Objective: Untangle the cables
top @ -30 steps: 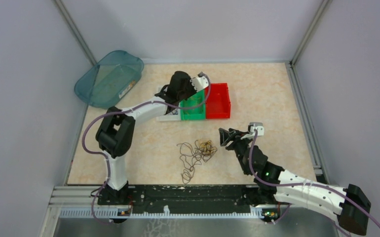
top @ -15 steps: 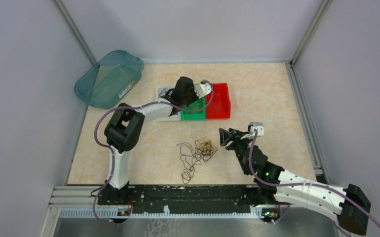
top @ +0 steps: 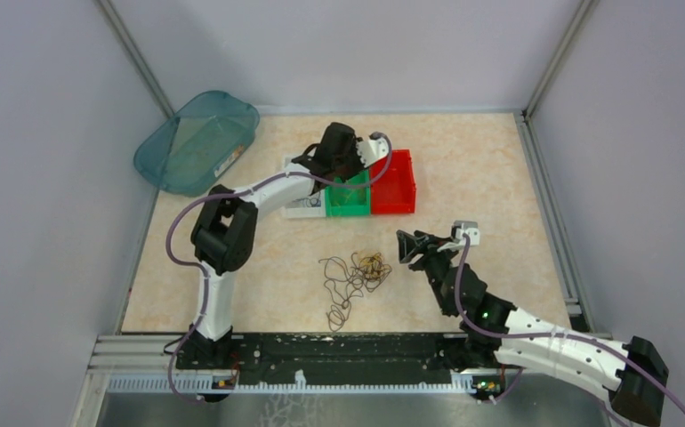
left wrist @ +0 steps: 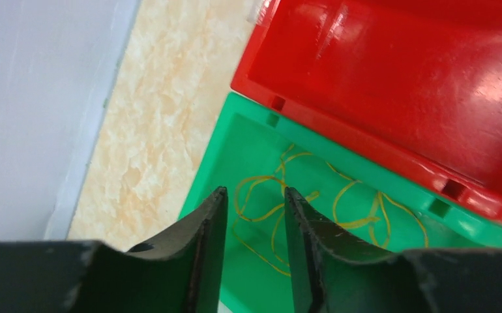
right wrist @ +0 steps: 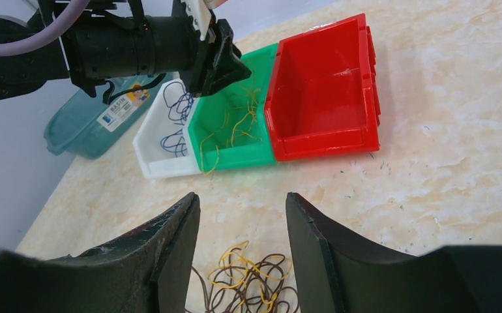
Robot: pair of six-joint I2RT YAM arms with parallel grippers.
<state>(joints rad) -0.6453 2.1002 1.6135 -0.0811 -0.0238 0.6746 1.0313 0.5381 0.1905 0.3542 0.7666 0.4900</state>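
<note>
A tangle of dark brown and yellow cables [top: 354, 277] lies on the table in front of the bins; it also shows in the right wrist view [right wrist: 248, 280]. Yellow cables [left wrist: 287, 202] lie in the green bin [top: 348, 197], blue cables [right wrist: 178, 111] in the white bin [right wrist: 157, 153]. My left gripper [left wrist: 253, 195] hangs open and empty over the green bin. My right gripper [right wrist: 242, 202] is open and empty, just right of the tangle and above it [top: 407, 246].
A red bin [top: 392, 182] stands right of the green one. An upturned teal tub [top: 198, 140] leans at the back left. Grey walls close three sides.
My left gripper has moved only slightly, staying over the green bin. My right arm has barely shifted.
</note>
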